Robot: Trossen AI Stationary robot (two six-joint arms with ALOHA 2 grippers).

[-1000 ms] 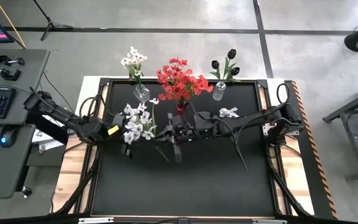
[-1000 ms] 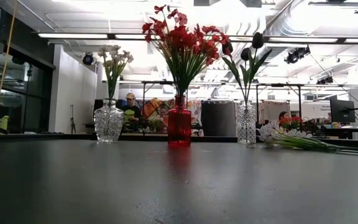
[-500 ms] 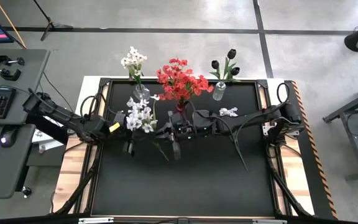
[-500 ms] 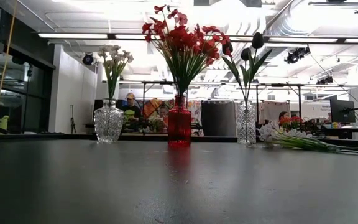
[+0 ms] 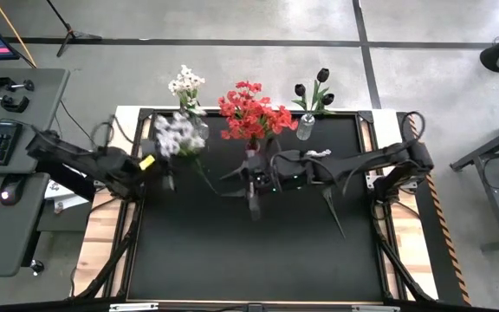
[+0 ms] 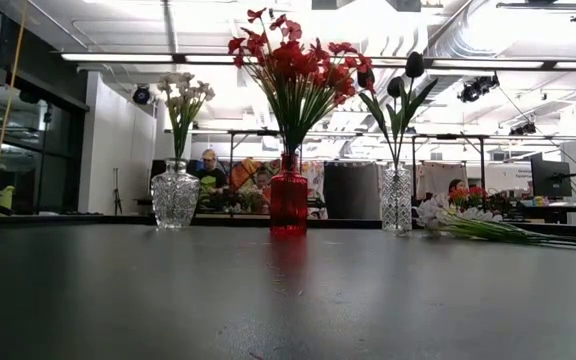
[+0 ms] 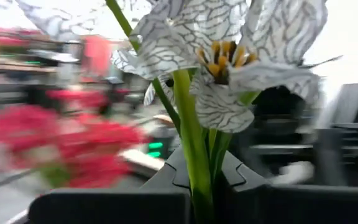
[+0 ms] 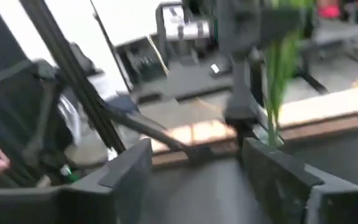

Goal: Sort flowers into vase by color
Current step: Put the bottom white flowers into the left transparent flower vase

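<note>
White spray (image 5: 177, 134) held aloft near the table's rear left corner, blossoms blurred in the high view, green stem trailing down and rightward toward the table's middle. Clamped at the stem by the left gripper (image 5: 165, 173), fingers fully closed on it; in the left wrist view, white veined petals with yellow centres (image 7: 225, 59) right above the dark fingers (image 7: 110, 208), stem (image 7: 194, 162) pinched between them.

Just beside the blurred blossoms: clear vase (image 6: 175, 195) at rear left, already carrying white flowers (image 5: 185, 84). Red vase (image 6: 289, 195) at rear centre, packed with red flowers (image 5: 251, 113). Second clear vase (image 6: 396, 198) at rear right, carrying black flowers (image 5: 317, 89). All three upright in a row along the far edge of the dark table (image 5: 258, 251).

One more white-blossomed spray (image 6: 468, 222) lying flat on the table to the right of the black-flower vase, stem pointing right in the low view; same spray seen from above near the right arm (image 5: 319, 155).

Right gripper (image 5: 253, 184) at table centre, in front of the red vase, fingers spread wide, nothing between them; in the right wrist view, both fingers (image 8: 126, 174) well apart with bare table in the gap. Blurred green stem (image 8: 278, 68) beyond one finger, contact not determinable.

Person seated in the room behind the table (image 6: 208, 165).
</note>
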